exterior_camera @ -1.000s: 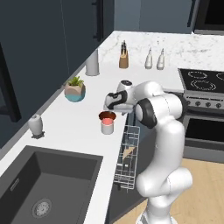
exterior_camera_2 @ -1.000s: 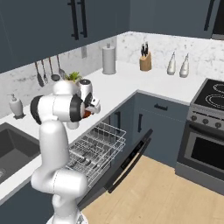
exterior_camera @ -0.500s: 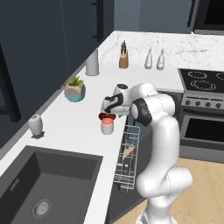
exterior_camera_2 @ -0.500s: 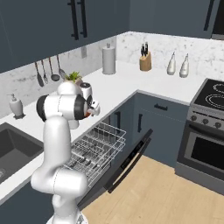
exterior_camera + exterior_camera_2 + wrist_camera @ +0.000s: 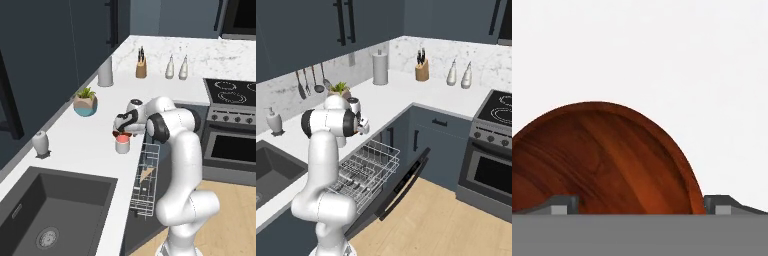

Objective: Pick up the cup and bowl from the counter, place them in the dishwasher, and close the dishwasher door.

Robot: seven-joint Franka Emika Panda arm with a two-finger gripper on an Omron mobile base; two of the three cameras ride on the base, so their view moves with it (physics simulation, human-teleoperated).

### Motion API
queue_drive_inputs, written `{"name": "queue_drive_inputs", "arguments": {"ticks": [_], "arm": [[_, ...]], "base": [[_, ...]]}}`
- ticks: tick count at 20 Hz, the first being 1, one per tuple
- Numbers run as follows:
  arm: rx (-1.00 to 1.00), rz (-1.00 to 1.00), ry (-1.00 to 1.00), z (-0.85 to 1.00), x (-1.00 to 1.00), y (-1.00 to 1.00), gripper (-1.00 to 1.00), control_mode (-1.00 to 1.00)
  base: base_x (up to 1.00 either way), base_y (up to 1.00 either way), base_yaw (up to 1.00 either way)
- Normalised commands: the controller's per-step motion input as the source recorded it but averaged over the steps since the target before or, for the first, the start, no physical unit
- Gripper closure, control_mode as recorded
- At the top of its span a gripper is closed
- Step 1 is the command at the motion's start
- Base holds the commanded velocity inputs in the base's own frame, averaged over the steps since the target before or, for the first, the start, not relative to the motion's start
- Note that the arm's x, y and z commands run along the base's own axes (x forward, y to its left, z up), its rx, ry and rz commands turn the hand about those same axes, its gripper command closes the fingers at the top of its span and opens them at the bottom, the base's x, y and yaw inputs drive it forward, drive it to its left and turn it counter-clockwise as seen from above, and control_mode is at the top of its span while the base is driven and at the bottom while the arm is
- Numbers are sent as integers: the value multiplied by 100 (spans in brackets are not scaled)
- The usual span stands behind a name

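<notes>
End effector (image 5: 121,131) low over the bowl near the surface (image 5: 75,145) front edge; bowl partly hidden; white rack (image 5: 145,180) pulled out beside the arm; plant pot (image 5: 85,102), canister (image 5: 105,73), sink (image 5: 47,215) along the surface.

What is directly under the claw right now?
In the hand view the bowl lies below the claw, between its tips, inside empty, on the white counter. In the left base view the claw covers the bowl; the cup stands beside it.
</notes>
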Motion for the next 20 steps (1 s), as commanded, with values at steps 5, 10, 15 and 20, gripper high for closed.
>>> {"name": "queue_drive_inputs", "arguments": {"ticks": [5, 10, 15, 20], "arm": [[0, 0, 0, -19, 19, 10, 100, -100], [0, 0, 0, -6, 18, 5, 100, -100], [0, 0, -4, 13, 3, -1, 100, -100], [7, -1, -23, 44, -27, -24, 100, -100]], "base": [[0, 0, 0], [0, 0, 0], [0, 0, 0], [0, 0, 0]]}}
